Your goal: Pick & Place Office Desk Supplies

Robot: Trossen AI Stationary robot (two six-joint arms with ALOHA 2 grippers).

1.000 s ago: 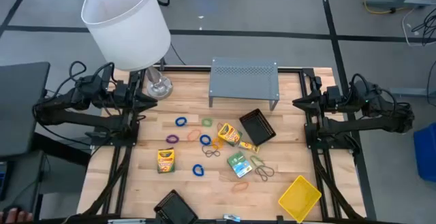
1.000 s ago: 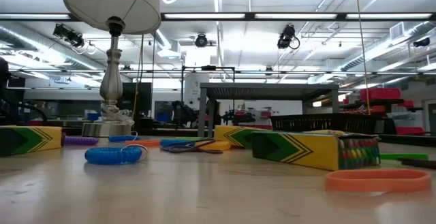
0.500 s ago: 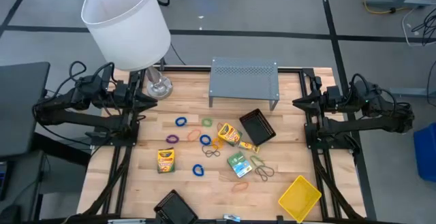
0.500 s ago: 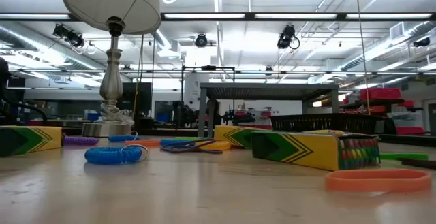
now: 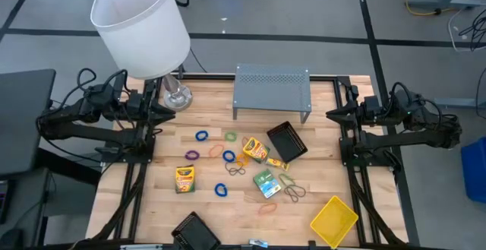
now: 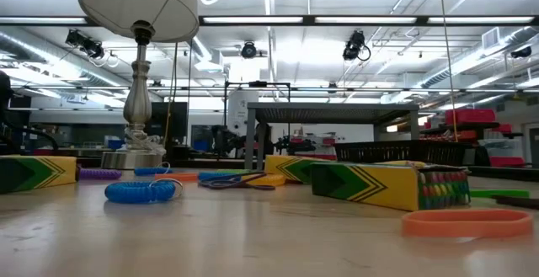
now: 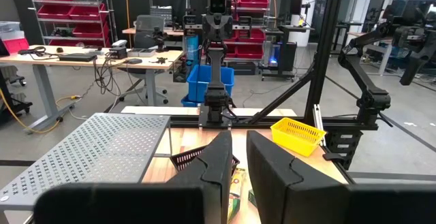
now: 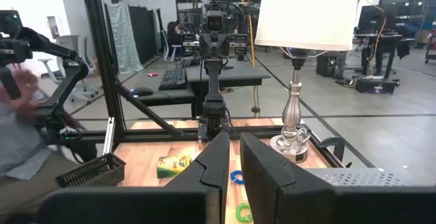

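In the high view the supplies lie scattered on the wooden table. There are yellow-and-green crayon boxes (image 5: 184,178) (image 5: 255,149), a green box (image 5: 265,182), and blue (image 5: 202,136), purple (image 5: 192,155) and orange (image 5: 267,208) rubber-band loops. One black mesh tray (image 5: 287,140) lies mid-table, tilted on a crayon box. Another black mesh tray (image 5: 195,231) sits at the near edge, and a yellow tray (image 5: 334,220) at the near right. My left gripper (image 5: 167,111) (image 7: 239,149) is slightly open at the table's left edge. My right gripper (image 5: 332,114) (image 8: 234,149) is slightly open at the right edge. Both are clear of everything.
A white-shaded lamp (image 5: 140,26) stands on its base (image 5: 176,96) at the far left corner. A grey perforated shelf (image 5: 272,90) stands at the far edge. Black frame posts run along both sides. A person (image 8: 17,122) shows beyond the table in the right wrist view.
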